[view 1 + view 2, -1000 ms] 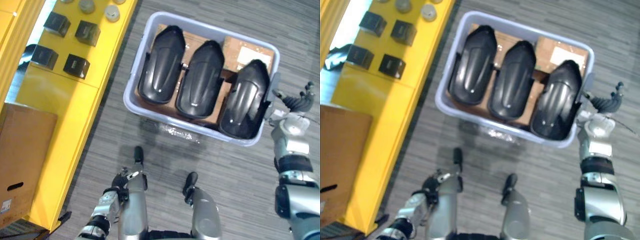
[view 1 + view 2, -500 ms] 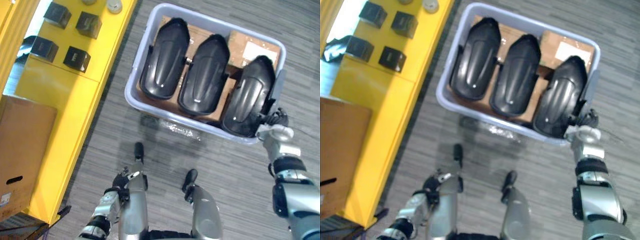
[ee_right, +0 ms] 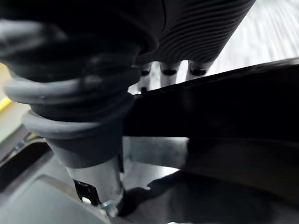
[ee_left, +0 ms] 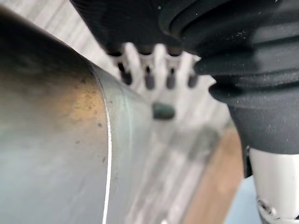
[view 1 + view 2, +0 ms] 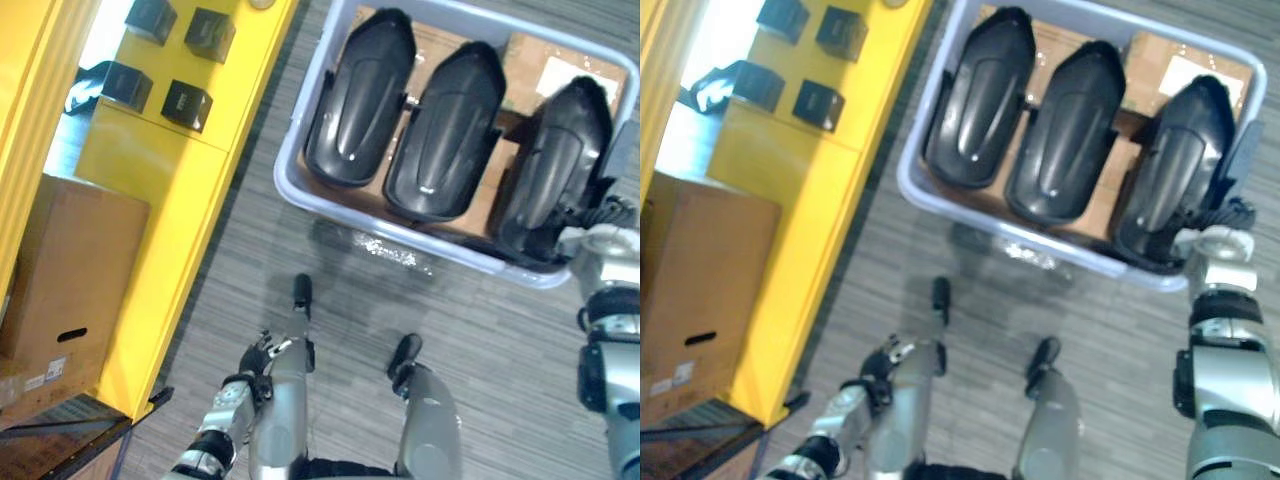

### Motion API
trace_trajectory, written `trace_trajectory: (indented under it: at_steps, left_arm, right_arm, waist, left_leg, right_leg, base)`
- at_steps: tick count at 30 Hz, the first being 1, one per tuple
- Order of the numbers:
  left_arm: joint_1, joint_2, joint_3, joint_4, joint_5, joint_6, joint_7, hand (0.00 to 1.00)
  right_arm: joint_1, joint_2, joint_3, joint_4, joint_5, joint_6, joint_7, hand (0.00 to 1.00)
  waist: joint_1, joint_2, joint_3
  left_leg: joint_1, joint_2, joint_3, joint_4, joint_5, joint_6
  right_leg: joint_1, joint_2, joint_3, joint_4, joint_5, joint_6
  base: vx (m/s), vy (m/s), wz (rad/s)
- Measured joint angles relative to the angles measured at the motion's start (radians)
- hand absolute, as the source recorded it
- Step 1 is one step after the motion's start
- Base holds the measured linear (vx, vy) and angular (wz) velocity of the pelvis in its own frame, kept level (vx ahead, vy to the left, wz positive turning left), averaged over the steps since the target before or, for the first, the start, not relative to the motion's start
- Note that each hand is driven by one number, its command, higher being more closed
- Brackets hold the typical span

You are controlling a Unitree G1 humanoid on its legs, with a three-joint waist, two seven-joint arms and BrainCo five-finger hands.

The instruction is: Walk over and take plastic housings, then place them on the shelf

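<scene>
Two hands: the left hand (image 5: 257, 356) is seen nearest, low beside the body; the right hand (image 5: 603, 213) is stretched out to the bin (image 5: 296, 140).
Left hand state: it hangs loose and open, and nothing is held in it.
Floor: grey carpet (image 5: 480, 330) with fine stripes is laid between the robot and the bin.
Right hand state: it is set at the bin's near right corner, against the rightmost housing (image 5: 555, 160). Whether it is closed on that shell cannot be told, as the black edge hides it in the right wrist view.
Key relation: the rightmost housing lies just ahead of the right hand and slightly to its left. Its long axis runs away from the robot, tilted a little to the right. The right arm is by far the nearer one.
Bin: pale lilac plastic with a smooth thick rim and rounded corners, stood on the carpet.
Housings: three housings, all inside the bin, are laid side by side and roughly parallel. The other two (image 5: 362, 100) (image 5: 445, 130) lie to the left. All are black, glossy, long domed shells with rounded ends, judged rigid and slippery.
Lining: flat brown cardboard (image 5: 520, 55) is seen beneath them.
Shelf: a smooth yellow shelf (image 5: 150, 190) runs along the robot's left, near the bin. Small black cubes (image 5: 185, 105) are set on it, and a brown cardboard box (image 5: 70, 270) is seen at its near end.
</scene>
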Motion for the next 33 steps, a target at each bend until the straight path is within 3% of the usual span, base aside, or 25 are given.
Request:
trace_trajectory:
  at_steps: [5,12,24,27,33]
  left_arm:
    - [0.0,0.001,-0.01,0.003,-0.006,-0.01,-0.003,0.0]
    - [0.0,0.003,-0.034,-0.001,-0.009,-0.021,-0.004,0.0]
    - [0.065,0.015,-0.014,-0.074,-0.044,0.02,-0.001,0.0]
    - [0.077,0.015,0.011,-0.085,-0.07,0.023,-0.007,0.0]
    - [0.121,0.042,0.053,-0.127,-0.151,0.019,-0.008,0.0]
  right_arm:
    - [-0.015,-0.001,0.003,0.032,-0.093,0.035,0.002,1.0]
    - [-0.022,0.0,0.041,0.062,-0.207,0.039,0.001,1.0]
    - [-0.025,-0.001,0.091,-0.077,-0.392,0.029,-0.025,1.0]
    - [-0.025,-0.001,0.097,-0.13,-0.393,0.014,-0.045,1.0]
    - [0.007,0.005,0.097,-0.229,-0.415,-0.046,-0.082,1.0]
  waist:
    - [0.001,0.001,0.0]
    - [0.003,0.001,0.0]
    - [-0.003,-0.003,0.001]
    - [-0.003,-0.015,0.007]
    - [-0.004,-0.084,0.006]
  left_leg:
    - [0.0,0.003,-0.007,0.007,0.004,-0.005]
    - [0.001,0.002,-0.009,0.013,0.004,-0.005]
    - [0.06,0.007,-0.006,0.004,0.002,-0.003]
    - [0.074,0.011,-0.004,-0.003,0.004,-0.006]
    - [0.137,0.013,0.017,-0.032,0.006,-0.008]
  right_leg:
    - [-0.002,0.001,-0.002,0.015,-0.009,-0.003]
    - [0.005,0.001,-0.003,0.014,-0.009,-0.003]
    - [0.07,0.012,-0.002,-0.015,0.0,0.007]
    - [0.085,0.017,-0.003,-0.026,0.006,0.008]
    - [0.142,0.019,-0.001,-0.048,0.009,0.013]
  base:
    - [0.02,-0.048,0.01]
    - [0.0,-0.005,0.0]
    - [0.0,0.0,0.0]
    - [0.03,-0.015,-0.02]
    - [0.06,-0.029,-0.03]
